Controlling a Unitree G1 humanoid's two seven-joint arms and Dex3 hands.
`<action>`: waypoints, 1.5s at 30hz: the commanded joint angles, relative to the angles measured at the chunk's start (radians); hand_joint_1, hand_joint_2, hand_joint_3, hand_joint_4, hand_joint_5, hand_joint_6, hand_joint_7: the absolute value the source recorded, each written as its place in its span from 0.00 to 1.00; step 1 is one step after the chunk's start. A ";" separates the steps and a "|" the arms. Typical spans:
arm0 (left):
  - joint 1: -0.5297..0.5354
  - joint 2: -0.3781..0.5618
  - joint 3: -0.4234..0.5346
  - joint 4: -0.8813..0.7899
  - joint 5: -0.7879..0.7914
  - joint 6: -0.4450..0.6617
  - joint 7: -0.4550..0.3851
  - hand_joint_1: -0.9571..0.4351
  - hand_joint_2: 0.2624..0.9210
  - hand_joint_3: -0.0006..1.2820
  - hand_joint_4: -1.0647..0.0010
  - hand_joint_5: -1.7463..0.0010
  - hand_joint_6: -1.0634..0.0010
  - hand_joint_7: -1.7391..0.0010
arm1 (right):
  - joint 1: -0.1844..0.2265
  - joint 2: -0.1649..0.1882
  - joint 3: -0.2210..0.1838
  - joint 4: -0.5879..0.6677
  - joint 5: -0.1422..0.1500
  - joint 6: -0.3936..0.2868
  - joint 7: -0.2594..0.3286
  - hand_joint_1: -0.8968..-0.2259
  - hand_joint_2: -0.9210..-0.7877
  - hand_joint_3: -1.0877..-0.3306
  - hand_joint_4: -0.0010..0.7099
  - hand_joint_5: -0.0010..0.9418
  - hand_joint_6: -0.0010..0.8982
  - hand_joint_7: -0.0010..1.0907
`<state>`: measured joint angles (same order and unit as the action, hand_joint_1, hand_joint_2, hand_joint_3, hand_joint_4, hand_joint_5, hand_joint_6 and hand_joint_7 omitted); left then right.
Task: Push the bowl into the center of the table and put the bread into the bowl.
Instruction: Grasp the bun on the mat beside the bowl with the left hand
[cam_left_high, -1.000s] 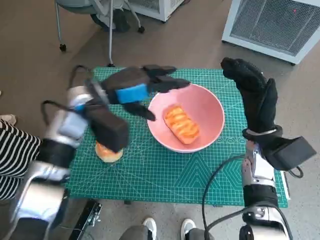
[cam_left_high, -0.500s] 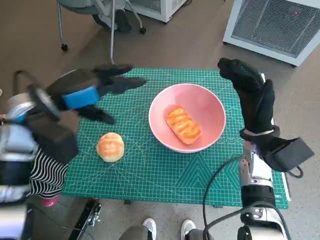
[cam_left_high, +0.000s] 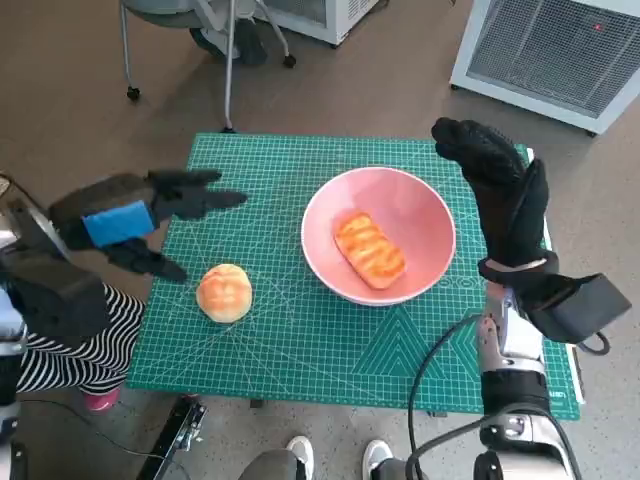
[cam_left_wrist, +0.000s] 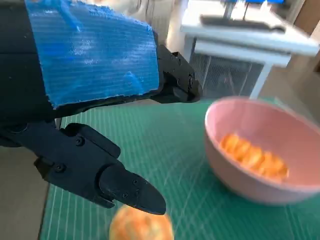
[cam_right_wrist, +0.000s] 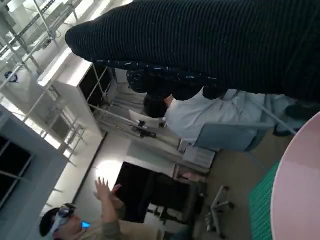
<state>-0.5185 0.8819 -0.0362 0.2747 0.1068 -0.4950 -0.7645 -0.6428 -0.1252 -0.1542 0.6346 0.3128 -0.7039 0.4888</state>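
Head view: no readable writing seen. Striped bread (cam_left_high: 369, 249) lies in pink bowl (cam_left_high: 379, 235). Left hand (cam_left_high: 135, 217) empty, fingers apart, over desk (cam_left_high: 300, 340) edge. Right hand (cam_left_high: 500, 190) empty, fingers apart, beside bowl.

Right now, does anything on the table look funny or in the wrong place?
Nothing is spilled or broken. One odd bit: a round bun sits alone on the green mat, outside the pink bowl, while a long piece of bread already lies in the bowl. The left hand hovers near the bun, holding nothing.
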 joint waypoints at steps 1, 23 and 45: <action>0.039 0.016 -0.001 -0.019 -0.006 0.006 -0.024 0.34 0.80 0.00 0.78 1.00 0.65 0.98 | 0.013 0.002 -0.005 0.013 0.010 0.026 0.016 0.28 0.00 0.50 0.23 0.00 0.04 0.40; 0.047 -0.085 -0.112 0.118 0.123 -0.025 0.035 0.39 0.76 0.00 0.79 1.00 0.65 0.99 | 0.015 0.001 -0.013 0.006 0.010 0.040 0.026 0.29 0.00 0.50 0.23 0.00 0.04 0.41; -0.027 -0.169 -0.212 0.307 0.285 -0.074 0.171 0.65 0.75 0.01 0.55 0.97 0.47 0.96 | 0.035 -0.006 -0.016 -0.023 -0.001 0.053 0.019 0.28 0.00 0.51 0.22 0.00 0.04 0.42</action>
<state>-0.5265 0.7098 -0.2330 0.5745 0.3586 -0.5708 -0.6122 -0.6406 -0.1268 -0.1685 0.6110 0.3134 -0.6682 0.5059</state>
